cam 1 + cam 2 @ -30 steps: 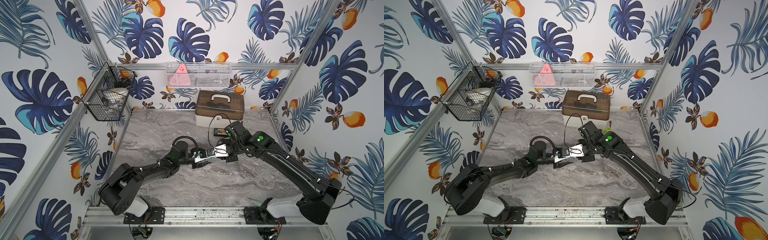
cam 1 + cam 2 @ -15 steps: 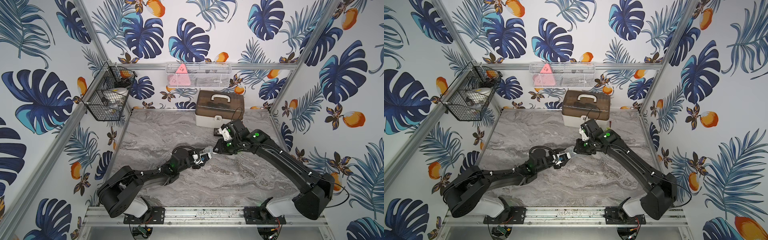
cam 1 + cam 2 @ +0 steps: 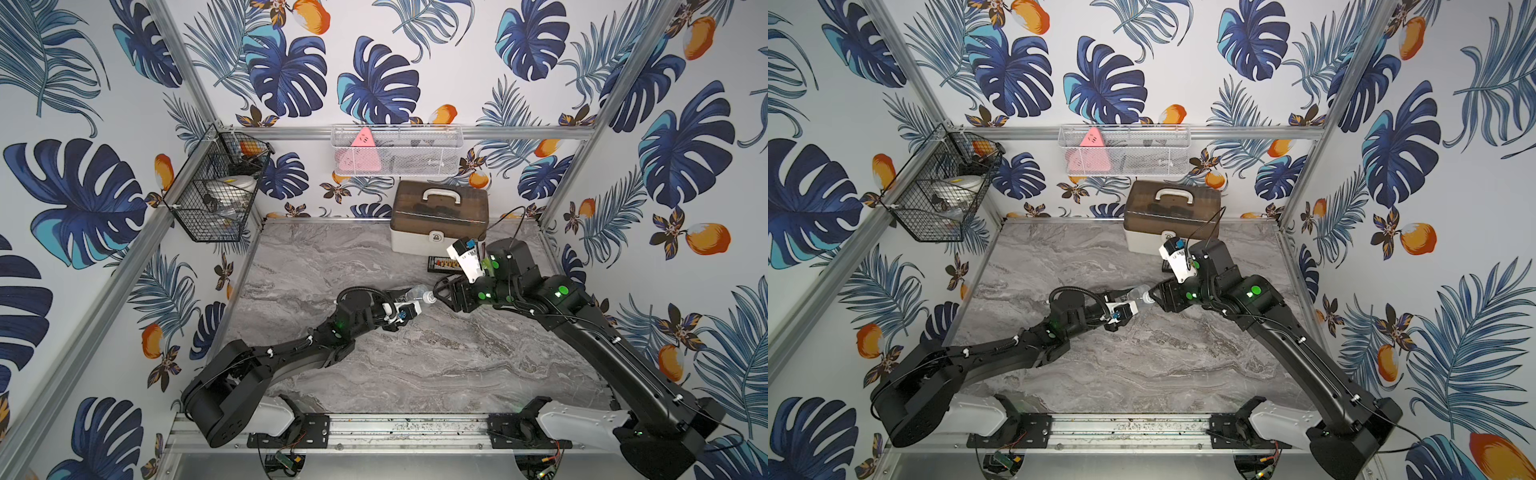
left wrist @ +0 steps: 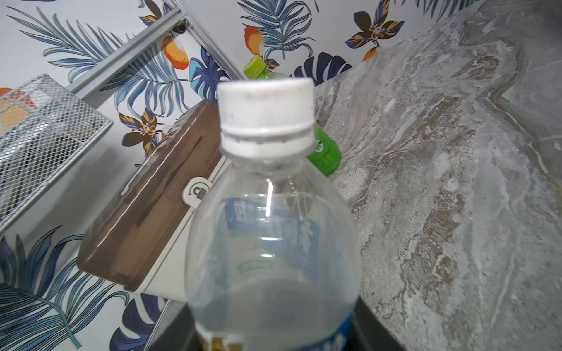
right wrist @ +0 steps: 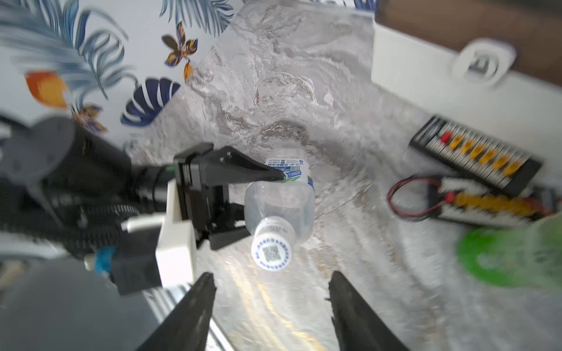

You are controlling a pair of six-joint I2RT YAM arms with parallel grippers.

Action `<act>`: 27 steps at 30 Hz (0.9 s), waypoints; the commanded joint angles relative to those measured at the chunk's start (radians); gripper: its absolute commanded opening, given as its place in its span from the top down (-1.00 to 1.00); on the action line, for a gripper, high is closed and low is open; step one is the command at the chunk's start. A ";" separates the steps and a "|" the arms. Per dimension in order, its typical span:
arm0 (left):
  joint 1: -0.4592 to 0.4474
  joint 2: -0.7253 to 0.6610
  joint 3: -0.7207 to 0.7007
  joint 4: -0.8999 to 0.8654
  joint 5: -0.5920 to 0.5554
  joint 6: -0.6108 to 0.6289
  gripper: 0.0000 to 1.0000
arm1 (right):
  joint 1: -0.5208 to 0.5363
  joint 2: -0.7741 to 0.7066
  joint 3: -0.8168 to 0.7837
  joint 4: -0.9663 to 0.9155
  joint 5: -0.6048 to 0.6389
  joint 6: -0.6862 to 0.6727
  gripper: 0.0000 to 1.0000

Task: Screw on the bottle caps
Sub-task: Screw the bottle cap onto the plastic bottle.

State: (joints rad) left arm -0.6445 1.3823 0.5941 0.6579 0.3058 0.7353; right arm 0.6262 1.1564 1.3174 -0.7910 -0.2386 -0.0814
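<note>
Bright even light, right wrist view motion-blurred, glare streaks the clear bottle (image 4: 273, 243).

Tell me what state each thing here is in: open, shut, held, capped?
clear bottle: held by the left gripper, neck toward the right gripper.
white cap: on the clear bottle's neck; tightness unclear.
left gripper: shut on the clear bottle.
right gripper: open, empty.
green bottle: standing on the table, yellow-green cap on.
storage box: lid shut.
</note>
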 commanded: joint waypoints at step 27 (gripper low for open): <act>0.048 0.028 0.087 -0.172 0.346 -0.059 -0.03 | 0.149 0.141 0.069 -0.179 0.138 -1.348 0.07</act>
State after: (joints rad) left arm -0.5968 1.4124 0.6735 0.4614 0.6243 0.6819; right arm 0.7662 1.2942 1.3945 -0.9482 -0.1329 -1.4158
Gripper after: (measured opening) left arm 0.521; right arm 0.471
